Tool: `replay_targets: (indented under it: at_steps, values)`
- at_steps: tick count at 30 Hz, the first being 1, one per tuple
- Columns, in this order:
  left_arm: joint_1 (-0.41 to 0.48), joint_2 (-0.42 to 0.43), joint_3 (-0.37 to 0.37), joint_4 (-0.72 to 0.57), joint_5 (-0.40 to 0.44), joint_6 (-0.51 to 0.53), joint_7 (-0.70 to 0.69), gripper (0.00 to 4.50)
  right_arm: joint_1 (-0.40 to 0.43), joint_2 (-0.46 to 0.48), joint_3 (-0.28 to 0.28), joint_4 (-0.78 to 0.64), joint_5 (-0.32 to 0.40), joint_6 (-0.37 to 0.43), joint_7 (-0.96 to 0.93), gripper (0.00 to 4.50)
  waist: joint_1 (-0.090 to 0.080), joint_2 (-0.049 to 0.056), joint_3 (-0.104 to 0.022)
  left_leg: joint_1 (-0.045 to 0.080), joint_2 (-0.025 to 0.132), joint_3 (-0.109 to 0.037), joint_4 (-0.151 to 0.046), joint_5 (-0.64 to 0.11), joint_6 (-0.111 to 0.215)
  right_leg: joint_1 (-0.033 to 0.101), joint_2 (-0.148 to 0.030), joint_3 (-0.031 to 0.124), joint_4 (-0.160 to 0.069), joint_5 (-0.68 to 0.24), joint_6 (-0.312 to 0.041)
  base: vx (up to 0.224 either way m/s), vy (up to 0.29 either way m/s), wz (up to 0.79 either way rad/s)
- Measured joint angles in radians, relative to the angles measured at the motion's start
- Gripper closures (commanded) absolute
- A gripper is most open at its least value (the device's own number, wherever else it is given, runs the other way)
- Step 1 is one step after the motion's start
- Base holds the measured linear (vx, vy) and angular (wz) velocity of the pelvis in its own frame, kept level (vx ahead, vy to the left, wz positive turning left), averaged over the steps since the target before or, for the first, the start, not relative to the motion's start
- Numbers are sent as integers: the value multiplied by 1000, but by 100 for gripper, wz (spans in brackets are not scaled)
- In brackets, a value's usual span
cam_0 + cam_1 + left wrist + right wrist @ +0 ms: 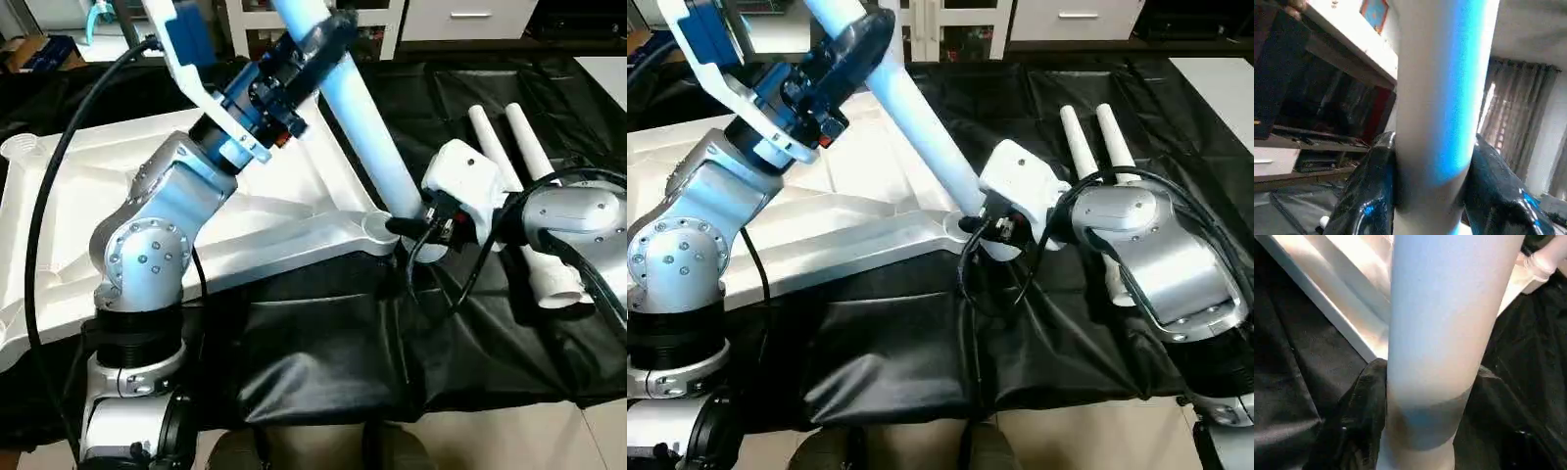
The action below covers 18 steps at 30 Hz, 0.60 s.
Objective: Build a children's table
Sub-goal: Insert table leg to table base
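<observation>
I had a black sheet (323,352) spread over the work surface, with white cabinets (1068,18) behind and pale floor (549,436) in front. The white top (294,211) lay on the sheet, ribbed underside up. One white leg (358,117) leaned steeply, its foot at the top's near corner socket (377,227). My left gripper (318,44) was clamped around the leg high up; my right gripper (982,223) was closed on it just above the socket. Two more legs (1097,137) lay side by side beyond my right arm.
</observation>
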Motion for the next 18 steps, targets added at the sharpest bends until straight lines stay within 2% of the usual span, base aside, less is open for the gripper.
replay_targets:
  at_steps: [1, 3, 5, 9, 11, 14, 16, 18]
  values:
    - [0, 0, 5, 6, 1, -7, 1, 293, 0, 8, -4, 0, 0, -3, -4, 187, 0, 0, 0, 0, 0, 0, 0, 0, 0, 0, 0, 0, 0, 0, 0, 0, 0, 0]
    - [-2, -3, 21, 13, 1, -24, 2, 294, -3, 23, -17, 0, -1, -22, -20, 153, 0, 0, 0, 0, 0, 0, 0, 0, 0, 0, 0, 0, 0, 0, 0, 0, 0, 0]
    - [-5, -3, 34, 13, 1, -35, 1, 294, -10, 29, -24, 0, -2, -43, -36, 140, 1, 0, 0, 0, 0, 0, 0, 0, 0, 0, 0, 0, 0, 0, 0, 0, 0, 0]
    - [-14, 7, 58, 29, 0, -62, -4, 294, -9, 68, -74, 0, -16, -162, -86, 110, 2, 1, 0, 0, 0, 0, 0, 0, 0, 0, 0, 0, 0, 0, 0, 0, 0, 0]
    - [-16, 19, 66, 43, 3, -76, -12, 294, 6, 95, -132, -13, 6, -189, -98, 83, 2, 2, 0, 0, 0, 0, 0, 0, 0, 0, 0, 0, 0, 0, 0, 0, 0, 0]
    - [-18, 51, 87, 80, 7, -85, -32, 294, 34, 139, -260, -67, 88, -204, -113, 68, 5, 9, 2, -1, 0, 0, 0, 0, 0, 0, 0, 0, -1, 0, 0, 0, 0, 0]
    - [-26, 69, 105, 112, 5, -85, -50, 294, 52, 138, -356, -91, 145, -188, -116, 41, 8, 15, 2, -1, -1, 0, -1, 0, 0, 0, -1, 0, -2, 0, 0, 0, 0, 0]
    - [-37, 87, 122, 131, -16, -74, -74, 294, 100, 94, -439, -89, 166, -173, -112, 27, 11, 17, 2, -1, -1, 0, -1, 0, 0, 0, -1, -1, -3, 0, 0, 0, 0, 0]
